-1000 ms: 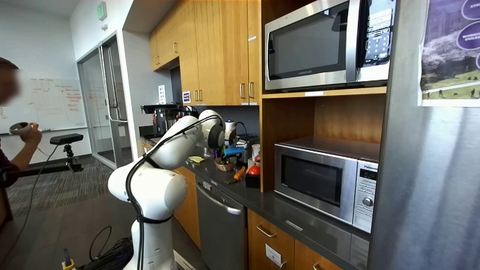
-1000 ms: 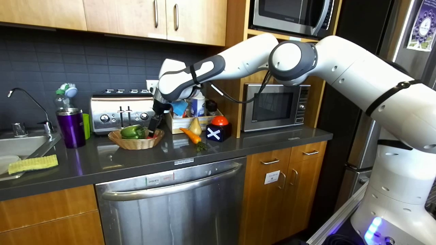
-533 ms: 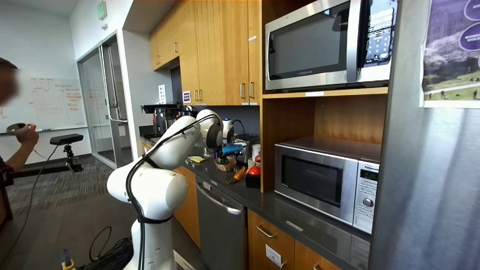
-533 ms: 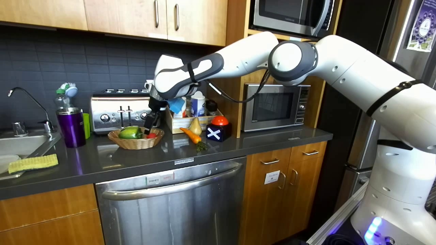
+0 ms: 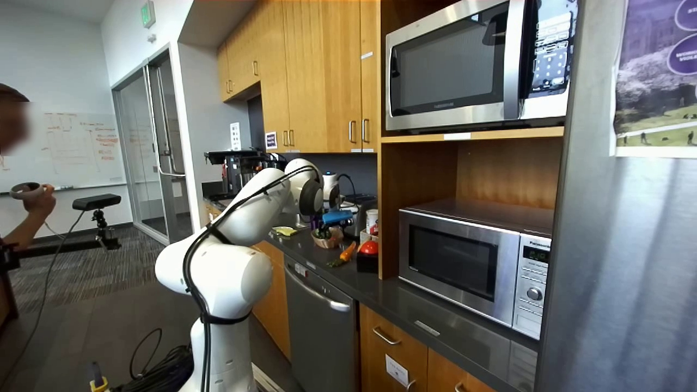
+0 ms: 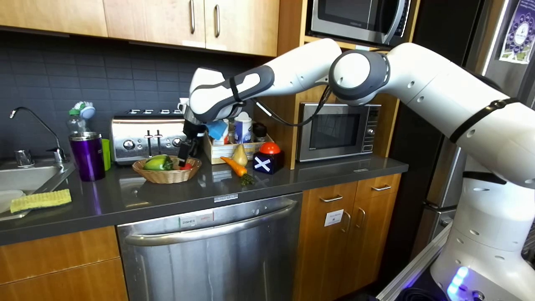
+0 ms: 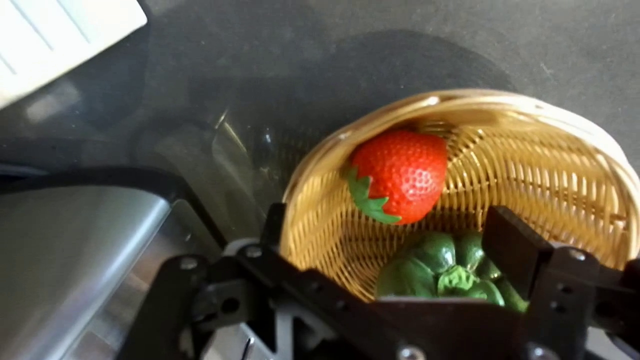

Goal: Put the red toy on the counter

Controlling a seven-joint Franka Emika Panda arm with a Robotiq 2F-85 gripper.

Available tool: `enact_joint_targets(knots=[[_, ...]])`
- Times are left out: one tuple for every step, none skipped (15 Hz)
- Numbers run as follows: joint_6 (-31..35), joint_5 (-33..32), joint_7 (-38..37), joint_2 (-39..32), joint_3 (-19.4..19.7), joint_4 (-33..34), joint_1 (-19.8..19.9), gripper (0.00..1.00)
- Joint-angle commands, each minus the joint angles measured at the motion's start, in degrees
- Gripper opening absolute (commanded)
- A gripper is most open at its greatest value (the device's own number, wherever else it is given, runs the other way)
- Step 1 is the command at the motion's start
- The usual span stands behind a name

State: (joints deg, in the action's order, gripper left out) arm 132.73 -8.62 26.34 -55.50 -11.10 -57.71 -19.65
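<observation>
We see the gripper point(image 7: 390, 222), fingers point(image 7: 517, 250) spread wide and grasping nothing, at a basket point(image 7: 530, 150) holding a red strawberry point(image 7: 407, 172) and pepper point(image 7: 447, 265); whether they touch it, we cannot tell.

This is a kitchen, seemingly an office's: sink point(image 6: 29, 179) in the counter point(image 6: 179, 195), toaster point(image 6: 142, 136) on it, dishwasher point(image 6: 213, 263) under it, cabinets point(image 6: 154, 21) above it, whiteboard point(image 5: 76, 149) well apart.

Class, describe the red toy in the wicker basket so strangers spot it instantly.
On the long dark grey counter, before the boxy steel toaster, sits an oval tan wicker basket. Inside is the rounded red toy strawberry with green leaves, dimpled, unlike the smooth, bulky green pepper.
</observation>
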Motion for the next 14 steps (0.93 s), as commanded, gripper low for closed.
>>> enact_joint_targets(knots=[[-2.78, -0.20, -1.14, 0.07, 0.65, 0.66, -0.40, 1.00], [-3.24, -0.12, -1.14, 0.14, 0.57, 0.54, -0.41, 1.00], [-3.60, -0.08, -1.13, 0.20, 0.45, 0.43, -0.44, 1.00], [-3.85, -0.01, -1.00, 0.17, 0.31, 0.43, -0.42, 1.00], [-4.12, 0.08, -0.80, 0.13, 0.16, 0.43, -0.37, 1.00], [-4.50, 0.29, -0.52, 0.04, -0.09, 0.53, -0.25, 1.00], [-4.63, 0.27, -0.68, -0.01, -0.06, 0.62, -0.33, 1.00], [-4.03, -0.10, -1.30, 0.13, 0.28, 0.52, -0.65, 1.00], [-3.01, -0.74, -1.73, 0.23, 0.78, 0.35, -1.07, 1.00], [-2.21, -1.25, -1.75, 0.29, 1.11, 0.31, -1.43, 1.00], [-1.37, -1.77, -1.64, 0.38, 1.44, 0.32, -1.80, 1.00], [-0.73, -2.13, -1.49, 0.45, 1.57, 0.27, -2.05, 1.00], [-0.20, -2.37, -1.58, 0.57, 1.65, 0.22, -2.30, 1.00], [0.54, -2.90, -1.88, 0.77, 1.96, 0.01, -2.69, 1.00]])
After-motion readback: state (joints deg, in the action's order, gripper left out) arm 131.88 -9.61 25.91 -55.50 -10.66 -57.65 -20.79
